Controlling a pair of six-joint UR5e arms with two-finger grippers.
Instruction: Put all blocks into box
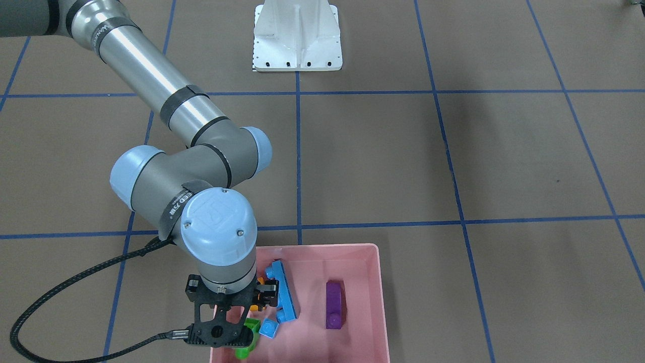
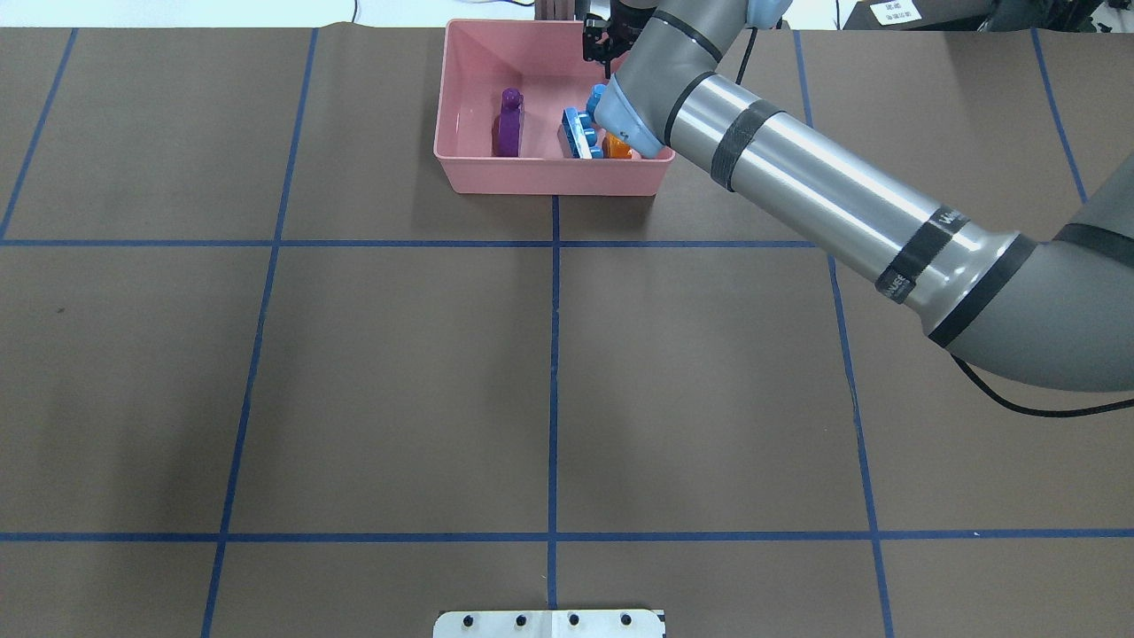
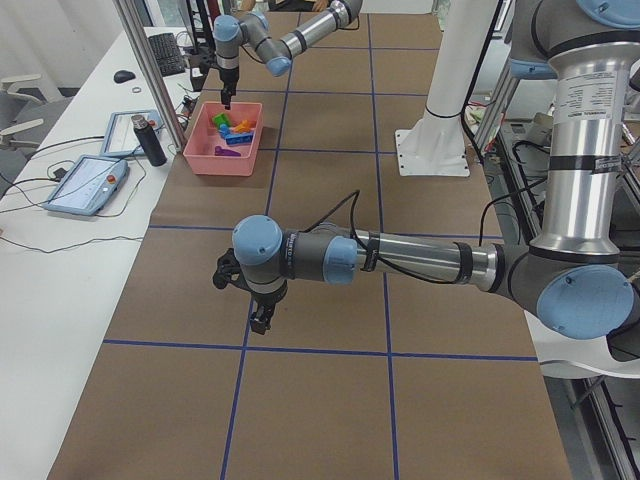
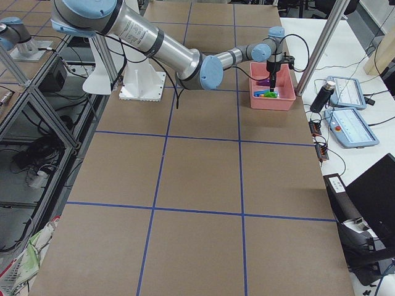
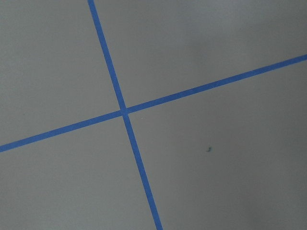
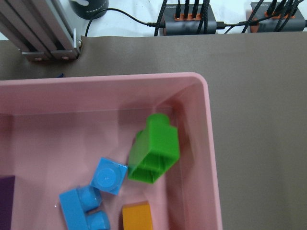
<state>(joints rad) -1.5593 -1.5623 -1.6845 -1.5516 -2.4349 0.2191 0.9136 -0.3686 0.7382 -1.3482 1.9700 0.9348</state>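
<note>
Over box [image 6: 211,143] corner | right jaws: empty, open or shut cannot be told; left jaws likewise | green block [image 6: 154,148] is tilted inside by the wall, all five are boxed | straight lift-out is advised, rim avoided

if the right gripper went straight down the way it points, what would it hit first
Probably the green block, tilted near a corner of the box below the right gripper; depth is unclear, so it might reach the box floor beside it.

Brown gridded table [image 1: 383,161] bears pink box [image 1: 383,302], white plate [image 1: 297,45].
</note>
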